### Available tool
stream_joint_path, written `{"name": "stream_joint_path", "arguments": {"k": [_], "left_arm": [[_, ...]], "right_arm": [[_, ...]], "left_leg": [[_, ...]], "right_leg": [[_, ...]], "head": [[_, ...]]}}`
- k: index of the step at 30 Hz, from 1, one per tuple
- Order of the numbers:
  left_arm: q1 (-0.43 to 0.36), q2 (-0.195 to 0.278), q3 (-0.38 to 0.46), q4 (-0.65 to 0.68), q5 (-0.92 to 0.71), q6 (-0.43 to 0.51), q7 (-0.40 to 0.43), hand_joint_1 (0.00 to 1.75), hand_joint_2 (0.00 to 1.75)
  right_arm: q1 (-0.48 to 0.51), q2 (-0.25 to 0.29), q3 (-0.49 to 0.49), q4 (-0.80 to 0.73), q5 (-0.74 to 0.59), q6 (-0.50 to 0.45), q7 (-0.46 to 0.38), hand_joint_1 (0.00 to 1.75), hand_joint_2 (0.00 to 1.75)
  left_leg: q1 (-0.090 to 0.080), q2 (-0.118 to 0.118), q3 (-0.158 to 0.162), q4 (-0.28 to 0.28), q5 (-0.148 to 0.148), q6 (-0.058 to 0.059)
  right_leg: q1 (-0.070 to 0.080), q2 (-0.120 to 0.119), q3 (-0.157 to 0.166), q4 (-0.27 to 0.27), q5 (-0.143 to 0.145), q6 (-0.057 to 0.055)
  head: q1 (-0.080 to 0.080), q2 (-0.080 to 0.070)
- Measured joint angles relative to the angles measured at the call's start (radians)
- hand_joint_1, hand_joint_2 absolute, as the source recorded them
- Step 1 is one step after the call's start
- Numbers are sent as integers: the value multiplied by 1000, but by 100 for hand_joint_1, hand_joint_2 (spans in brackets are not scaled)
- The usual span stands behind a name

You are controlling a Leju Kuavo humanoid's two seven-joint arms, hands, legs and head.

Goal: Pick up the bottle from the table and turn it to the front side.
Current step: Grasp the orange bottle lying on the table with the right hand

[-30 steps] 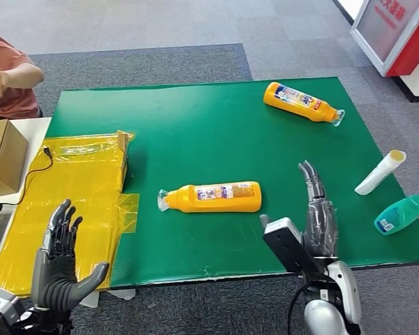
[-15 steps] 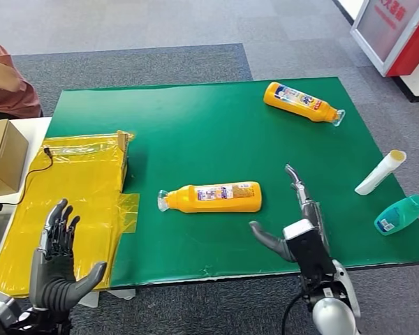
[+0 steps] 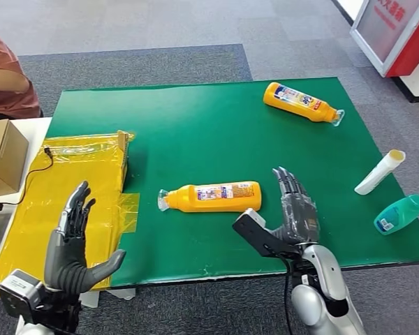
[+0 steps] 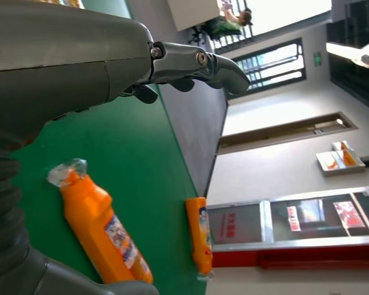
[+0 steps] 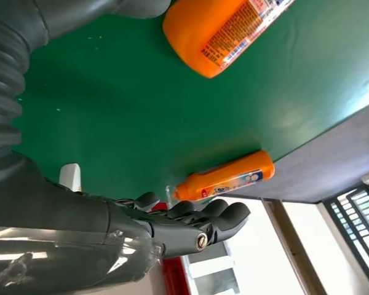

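Note:
An orange bottle (image 3: 214,197) lies on its side in the middle of the green table (image 3: 212,132), its clear-wrapped cap toward my left and its label facing up; it shows too as the near orange bottle (image 4: 101,230) and as an orange bottle base (image 5: 219,34). My right hand (image 3: 292,209) hovers open just right of its base, fingers spread, holding nothing. My left hand (image 3: 72,244) is raised open over the yellow sheet (image 3: 65,202), well left of the bottle.
A second orange bottle (image 3: 302,103) lies at the far right of the table. A white tube (image 3: 380,172) and a teal bottle (image 3: 401,213) lie near the right edge. A cardboard box (image 3: 4,157) and a person's arm (image 3: 7,82) are at the far left.
My right hand has moved left toward the bottle's base and turned, its fingers now spread. My left hand has risen and shifted slightly right. The person's arm has drawn back.

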Motion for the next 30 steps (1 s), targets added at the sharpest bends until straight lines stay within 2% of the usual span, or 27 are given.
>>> {"name": "stream_joint_path", "arguments": {"k": [8,13,22,30], "left_arm": [[-169,19,-119,4,-35,37,27,0,175],[-250,26,-166,19,-27,42,44,0,175],[-298,34,-196,45,-5,43,56,0,175],[-347,33,-205,97,54,11,67,0,175]], "right_arm": [[-124,24,100,226,40,35,25,0,175],[-188,47,143,346,63,43,38,0,175],[-238,64,176,444,88,45,53,0,175],[-344,90,222,588,222,29,95,0,175]], "left_leg": [[0,0,0,0,2,0],[0,0,0,0,2,0],[0,0,-1,0,2,0],[0,0,-1,0,3,0]], "right_leg": [[0,0,0,0,1,0],[0,0,0,0,1,0],[0,0,-1,0,1,0],[0,0,-1,0,2,0]], "head": [[0,0],[0,0],[0,0],[0,0]]}}
